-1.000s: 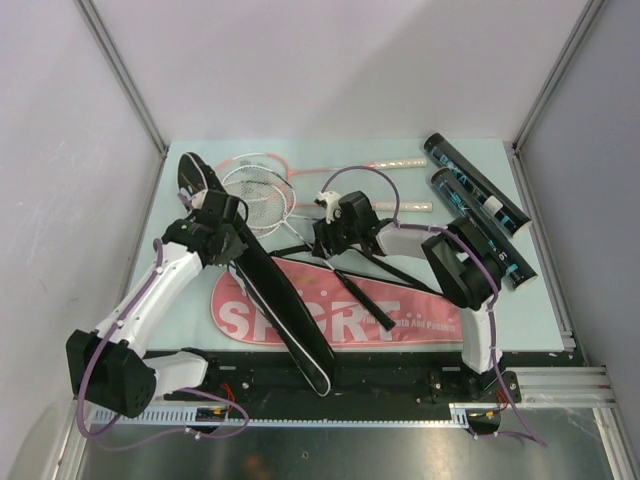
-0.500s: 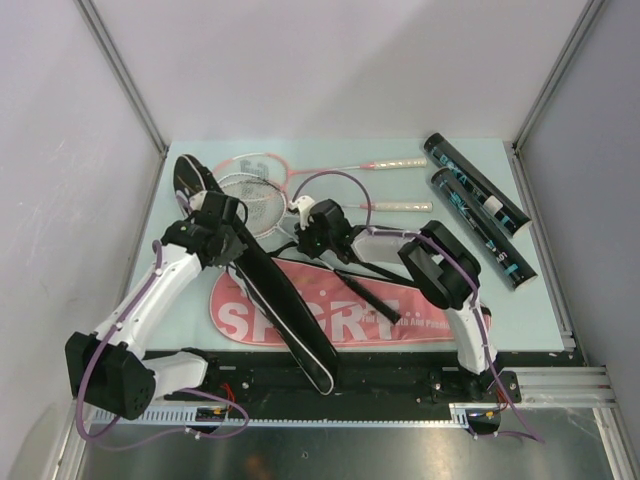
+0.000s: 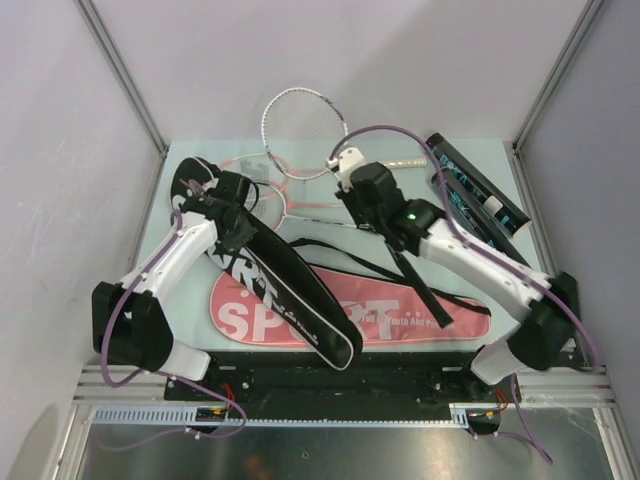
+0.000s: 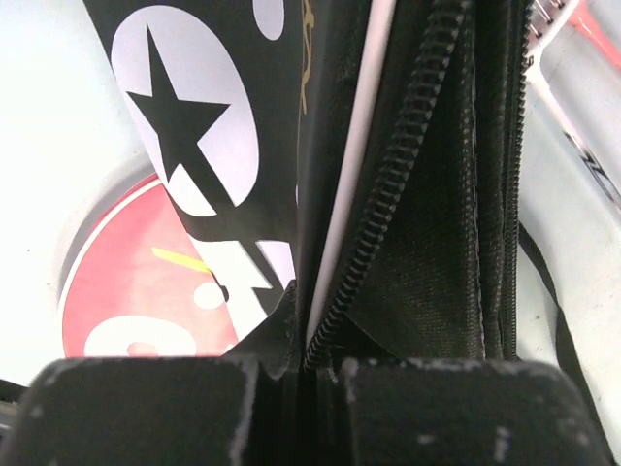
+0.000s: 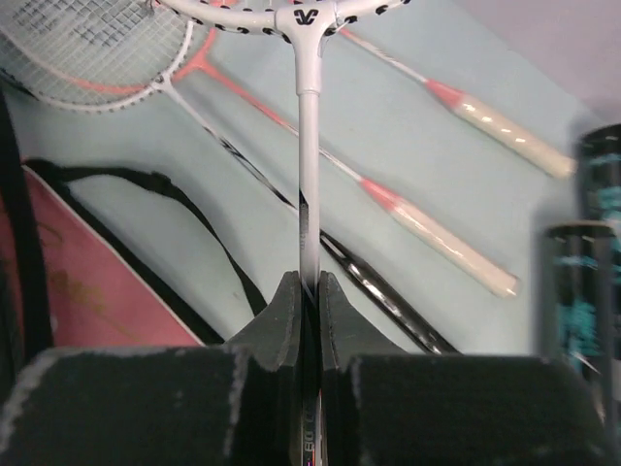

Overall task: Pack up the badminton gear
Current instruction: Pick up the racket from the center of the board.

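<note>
My right gripper is shut on the thin shaft of a white racket, which is lifted with its head up against the back wall. The right wrist view shows the pads pinching that shaft. Two pink-and-white rackets with pale handles lie on the table beyond it. My left gripper is shut on the zipper edge of a long black racket bag, holding it open. Two dark tubes with teal print lie at the right.
A red bag printed SPORT lies flat along the near side, partly under the black bag. Its black straps trail across the table under my right arm. Grey walls close in the table at the left, back and right.
My right gripper has shut on the white racket's shaft and lifted it up and towards the back. My left arm has pulled the black bag slightly to the right and back.
</note>
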{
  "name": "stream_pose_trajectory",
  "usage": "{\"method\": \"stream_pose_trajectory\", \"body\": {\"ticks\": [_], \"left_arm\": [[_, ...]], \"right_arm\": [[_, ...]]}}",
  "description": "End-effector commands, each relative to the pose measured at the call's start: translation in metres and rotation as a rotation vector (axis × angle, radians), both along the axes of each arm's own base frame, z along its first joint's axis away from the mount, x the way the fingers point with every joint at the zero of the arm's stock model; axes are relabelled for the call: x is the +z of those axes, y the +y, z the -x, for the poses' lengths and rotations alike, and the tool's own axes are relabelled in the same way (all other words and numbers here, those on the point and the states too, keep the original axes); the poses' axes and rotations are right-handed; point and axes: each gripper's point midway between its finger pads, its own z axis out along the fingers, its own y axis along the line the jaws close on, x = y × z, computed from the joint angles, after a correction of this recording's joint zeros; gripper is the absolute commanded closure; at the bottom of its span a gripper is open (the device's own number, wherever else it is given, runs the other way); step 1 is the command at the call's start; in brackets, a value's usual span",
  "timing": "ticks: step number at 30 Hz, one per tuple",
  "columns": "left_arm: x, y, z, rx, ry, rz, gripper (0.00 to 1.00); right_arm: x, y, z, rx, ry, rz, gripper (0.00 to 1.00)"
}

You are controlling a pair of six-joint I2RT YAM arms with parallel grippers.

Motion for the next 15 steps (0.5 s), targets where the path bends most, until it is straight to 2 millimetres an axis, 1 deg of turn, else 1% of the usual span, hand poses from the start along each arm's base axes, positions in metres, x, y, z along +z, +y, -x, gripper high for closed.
{"method": "stream_pose_trajectory", "body": {"ticks": [1, 2, 3, 4, 7, 8, 9, 11, 13, 14, 15], "left_arm": [[0.013, 0.008, -0.022, 0.085, -0.046, 0.003, 1.00], [0.013, 0.009, -0.026, 0.095, -0.048, 0.003, 1.00], [0.014, 0.012, -0.028, 0.108, -0.056, -0.012, 1.00], [0.015, 0.012, -0.029, 0.111, -0.059, -0.012, 1.00], [0.017, 0.015, -0.031, 0.123, -0.069, -0.024, 1.00], [0.016, 0.015, -0.030, 0.129, -0.069, -0.024, 1.00], [0.017, 0.015, -0.030, 0.129, -0.071, -0.026, 1.00], [0.018, 0.015, -0.030, 0.120, -0.071, -0.026, 1.00], [0.019, 0.015, -0.031, 0.111, -0.074, -0.031, 1.00], [0.022, 0.015, -0.031, 0.104, -0.081, -0.035, 1.00], [0.024, 0.016, -0.031, 0.104, -0.087, -0.038, 1.00]], "right_arm": [[0.008, -0.040, 0.058, 0.059, -0.003, 0.209, 1.00], [0.002, -0.044, 0.068, 0.078, -0.001, 0.242, 1.00], [0.013, -0.051, 0.076, 0.073, -0.029, 0.256, 1.00], [0.011, -0.052, 0.088, 0.097, -0.016, 0.284, 1.00], [0.020, -0.056, 0.109, 0.121, -0.030, 0.282, 1.00], [0.016, -0.049, 0.122, 0.160, -0.042, 0.299, 1.00], [0.017, -0.049, 0.127, 0.174, -0.056, 0.308, 1.00], [0.011, -0.042, 0.142, 0.220, -0.051, 0.341, 1.00], [-0.003, -0.041, 0.147, 0.250, -0.042, 0.401, 1.00], [-0.006, -0.037, 0.154, 0.282, -0.046, 0.419, 1.00], [-0.009, -0.034, 0.156, 0.295, -0.062, 0.431, 1.00]]}}
